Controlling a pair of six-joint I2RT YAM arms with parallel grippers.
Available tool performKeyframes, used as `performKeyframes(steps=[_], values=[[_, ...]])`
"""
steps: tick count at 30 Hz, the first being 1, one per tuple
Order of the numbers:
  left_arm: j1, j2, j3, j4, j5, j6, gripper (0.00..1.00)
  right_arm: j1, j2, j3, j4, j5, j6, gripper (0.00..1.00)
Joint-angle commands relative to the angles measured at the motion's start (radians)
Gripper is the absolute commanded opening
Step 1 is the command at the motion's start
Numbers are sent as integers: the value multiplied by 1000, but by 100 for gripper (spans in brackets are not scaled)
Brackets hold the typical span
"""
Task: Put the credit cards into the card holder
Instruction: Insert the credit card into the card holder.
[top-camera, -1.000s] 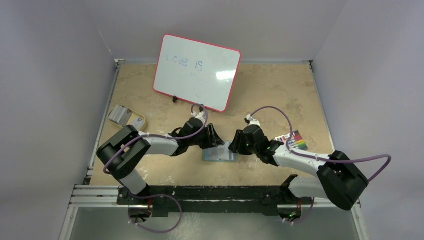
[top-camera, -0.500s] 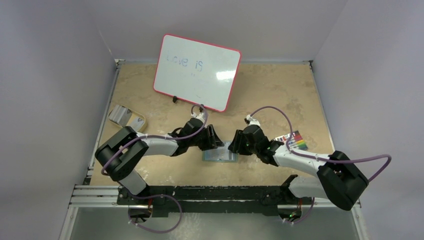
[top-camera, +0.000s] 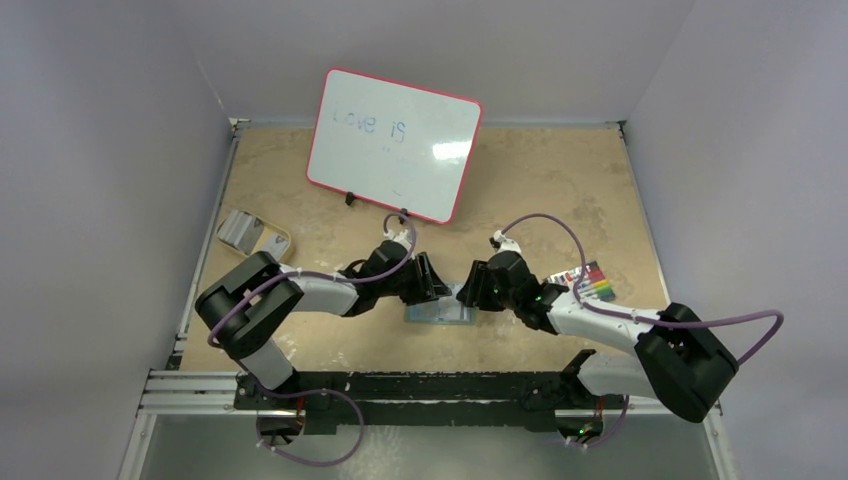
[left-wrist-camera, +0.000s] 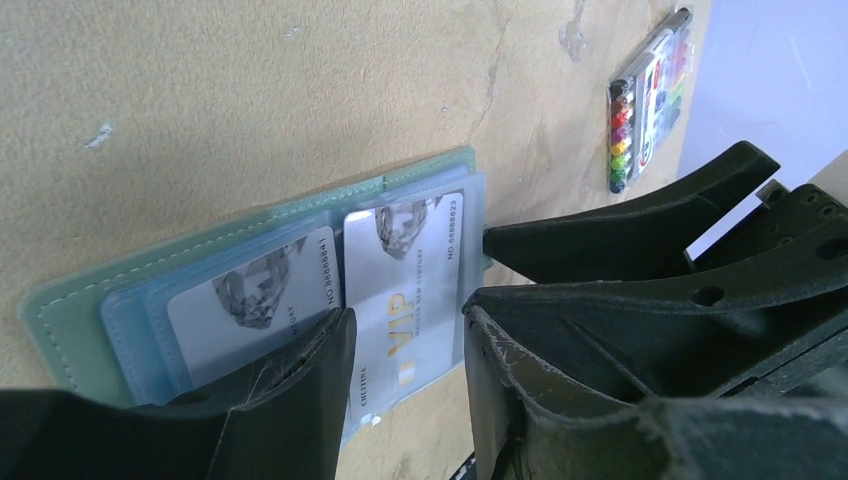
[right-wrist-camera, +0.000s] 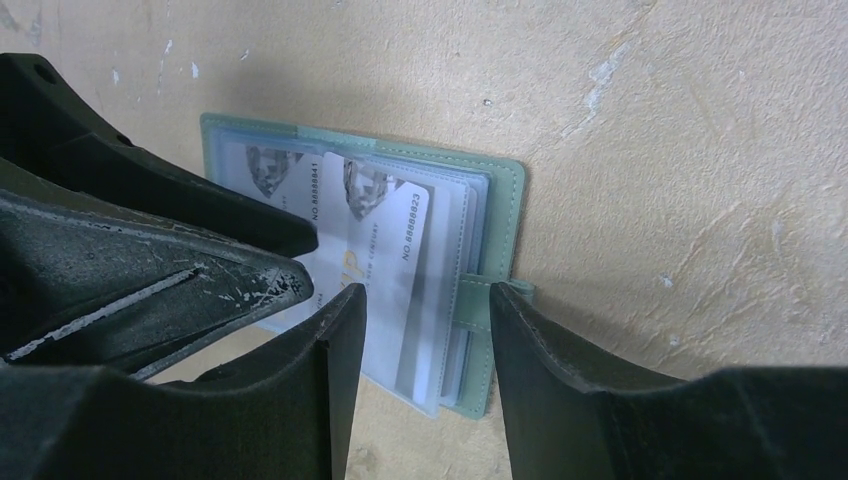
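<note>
My left hand (left-wrist-camera: 408, 305) and right hand (right-wrist-camera: 425, 300) hover, fingers apart, above the open sage-green card holder (right-wrist-camera: 505, 200), whose credit card (left-wrist-camera: 405, 270) reads "VIP".

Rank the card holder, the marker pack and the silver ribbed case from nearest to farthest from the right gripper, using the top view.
1. card holder, mid-table, right beside the right gripper.
2. marker pack, out on the right side.
3. silver ribbed case, at the far left edge.
</note>
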Motion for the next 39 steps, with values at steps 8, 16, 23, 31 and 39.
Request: performKeyframes(steps=[8, 16, 23, 31, 39], values=[[-34, 69, 4, 147, 25, -90, 43, 5, 6, -35, 59, -8, 13, 51], [-41, 50, -4, 245, 27, -140, 42, 6, 18, -36, 79, -18, 13, 50], [-40, -40, 32, 62, -33, -54, 41, 5, -31, -29, 38, -30, 14, 48], [-15, -146, 69, -265, -157, 70, 42, 7, -14, -20, 92, -101, -27, 46], [106, -301, 31, -520, -251, 178, 44, 26, 46, 12, 150, -153, -26, 46]])
